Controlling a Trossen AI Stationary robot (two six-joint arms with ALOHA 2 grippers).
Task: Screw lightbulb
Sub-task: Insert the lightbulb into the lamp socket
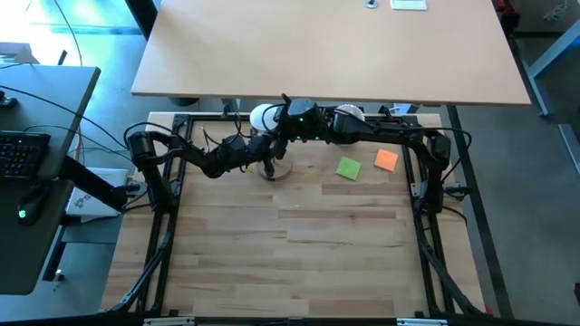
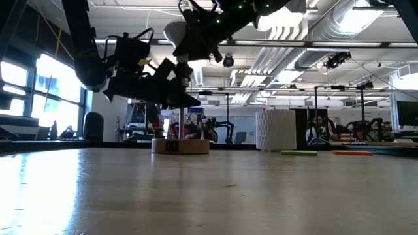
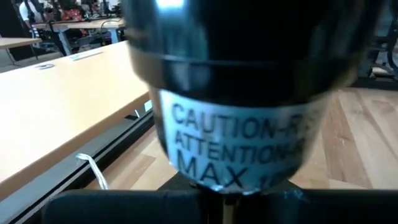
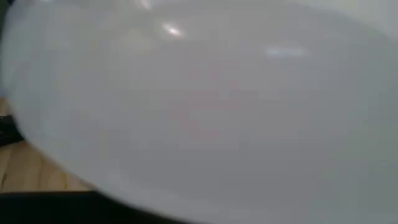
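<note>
While both arms crowd the far middle of the table, we note the following.

Table: we see a pale wooden table (image 1: 299, 254), mostly bare toward the near side.

Socket: the black socket (image 3: 249, 93) fills the left wrist view, its label reading CAUTION, ATTENTION and MAX. Its round wooden base (image 2: 180, 146) sits flat on the table in the low view.

Left gripper: we place the left gripper (image 1: 263, 156) at the socket, reaching in from the left. Its jaws are all but closed beside the socket body, as far as the low view and the close wrist view let us judge.

Lightbulb: the lightbulb (image 4: 199, 99) fills nearly the whole right wrist view as a smooth white surface. From above we see its white globe (image 1: 263, 116) just behind the socket, at the right arm's tip. In the low view it sits above the socket; we cannot tell whether its base touches the socket mouth.

Right gripper: the right gripper (image 1: 279, 125) comes in from the right and holds the lightbulb, jaws partway open around the neck below the globe.

Other items: a white ribbed cup (image 2: 275, 130) stands right of the socket in the low view. A green square (image 1: 348, 167) and an orange square (image 1: 386, 160) lie flat, near each other, right of the socket.
</note>
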